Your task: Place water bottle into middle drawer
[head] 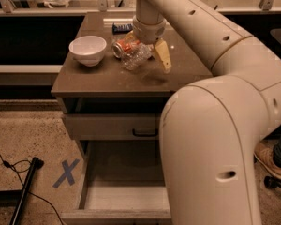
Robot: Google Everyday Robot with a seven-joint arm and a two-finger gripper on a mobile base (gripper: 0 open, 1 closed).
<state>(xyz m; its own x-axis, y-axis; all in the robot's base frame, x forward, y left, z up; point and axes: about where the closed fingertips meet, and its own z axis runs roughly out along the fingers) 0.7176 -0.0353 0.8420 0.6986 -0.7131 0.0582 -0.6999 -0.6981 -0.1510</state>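
The water bottle [136, 58], clear and crinkled, lies on its side on the brown cabinet top [103, 78], touching an orange soda can [123, 46] behind it. My gripper [148, 48] reaches down from above and is open. One yellowish finger [163, 57] stands just right of the bottle, and the other is mostly hidden at the can's side. The bottle rests on the top and is not lifted. The middle drawer [84, 184] is pulled out low at the front, with a bare pale floor.
A white bowl [87, 49] sits left of the bottle. A dark flat packet [122, 27] lies at the back of the top. A shut drawer front with a black handle [145, 133] sits above the open drawer. My arm's bulk [215, 163] covers the drawer's right part. A blue X [66, 173] and cables mark the floor on the left.
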